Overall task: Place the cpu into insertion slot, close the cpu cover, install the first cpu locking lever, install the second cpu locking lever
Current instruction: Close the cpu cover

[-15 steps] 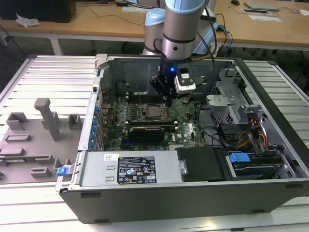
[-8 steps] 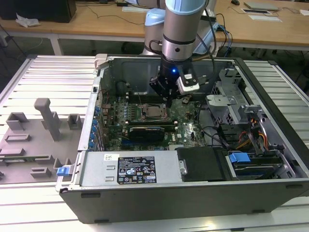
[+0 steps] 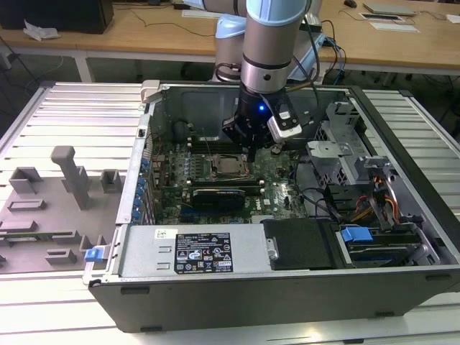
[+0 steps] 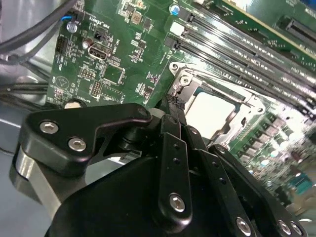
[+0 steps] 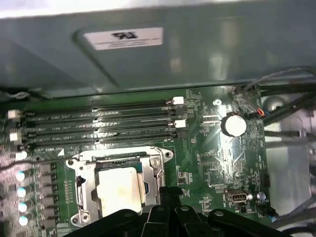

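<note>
Green motherboard (image 5: 217, 165) carries cpu (image 5: 121, 186) flat, silver face up; hand (image 5: 168, 193) beside.

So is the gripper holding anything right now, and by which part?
No, nothing. The gripper is down at the edge of the cpu cover, which lies closed over the cpu.

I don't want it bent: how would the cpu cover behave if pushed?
The cpu cover looks like thin sheet metal with a large window, so it is probably light and bendable. It lies flat around the cpu, so a sideways push would likely meet resistance rather than slide it.
</note>
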Available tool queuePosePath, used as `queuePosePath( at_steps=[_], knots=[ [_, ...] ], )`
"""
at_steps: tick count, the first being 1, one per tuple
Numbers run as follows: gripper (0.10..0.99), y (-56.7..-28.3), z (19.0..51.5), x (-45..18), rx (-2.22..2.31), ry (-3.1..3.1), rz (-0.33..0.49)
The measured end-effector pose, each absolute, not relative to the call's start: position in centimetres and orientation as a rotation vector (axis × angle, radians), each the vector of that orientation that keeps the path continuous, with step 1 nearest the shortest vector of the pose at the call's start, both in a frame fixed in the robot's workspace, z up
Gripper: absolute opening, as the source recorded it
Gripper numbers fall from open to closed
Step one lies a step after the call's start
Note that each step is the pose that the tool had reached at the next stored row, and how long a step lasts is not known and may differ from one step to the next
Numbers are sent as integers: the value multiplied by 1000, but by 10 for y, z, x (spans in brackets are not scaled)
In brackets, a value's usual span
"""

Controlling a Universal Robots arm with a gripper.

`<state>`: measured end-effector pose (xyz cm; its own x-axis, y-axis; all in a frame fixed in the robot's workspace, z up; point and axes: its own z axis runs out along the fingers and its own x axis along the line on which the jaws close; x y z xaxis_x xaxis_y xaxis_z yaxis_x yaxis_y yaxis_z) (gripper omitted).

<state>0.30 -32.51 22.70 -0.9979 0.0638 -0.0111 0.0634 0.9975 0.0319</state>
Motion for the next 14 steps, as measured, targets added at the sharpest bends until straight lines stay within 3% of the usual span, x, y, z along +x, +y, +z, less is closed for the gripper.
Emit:
queuePosePath(
  at_steps=[14],
  knots=[
    [106,-331,222,-9,-98,3129,50]
  ],
)
